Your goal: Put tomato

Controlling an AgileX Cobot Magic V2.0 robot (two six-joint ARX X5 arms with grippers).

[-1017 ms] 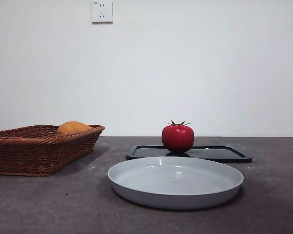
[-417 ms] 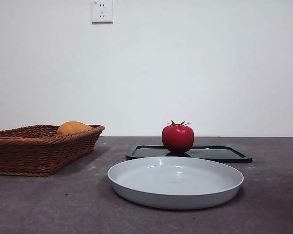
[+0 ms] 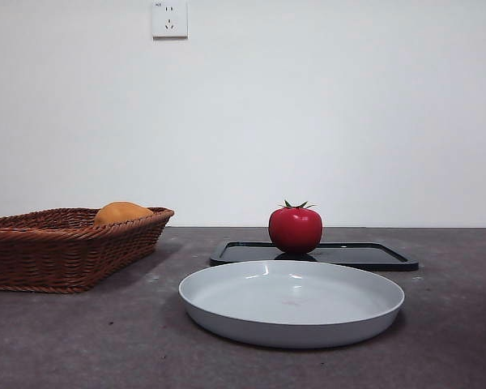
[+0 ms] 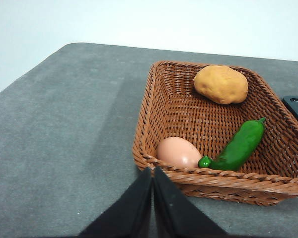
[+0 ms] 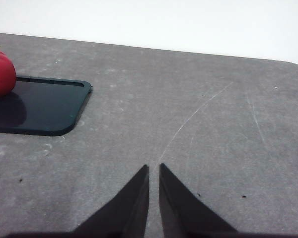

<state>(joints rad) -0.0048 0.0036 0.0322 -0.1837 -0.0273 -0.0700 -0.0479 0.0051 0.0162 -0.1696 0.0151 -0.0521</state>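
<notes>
Nothing moved, one tomato [image 3: 295, 229], one tray [image 3: 364, 257]

Only the grippers showed of the robot. The left gripper [image 4: 152, 171] had two matte black jaws, flat-faced and wedge-shaped, broad at the base and narrowing to thin pointed tips. The right gripper [image 5: 153, 168] had the same plain black tapered jaws, smooth, without visible markings, screws or cables.

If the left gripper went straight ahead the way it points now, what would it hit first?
Most likely the near rim of the wicker basket, right ahead of the left gripper. Just behind that rim lie the egg and the green pepper. Its height above the table is unclear, so it might pass over the rim.
</notes>
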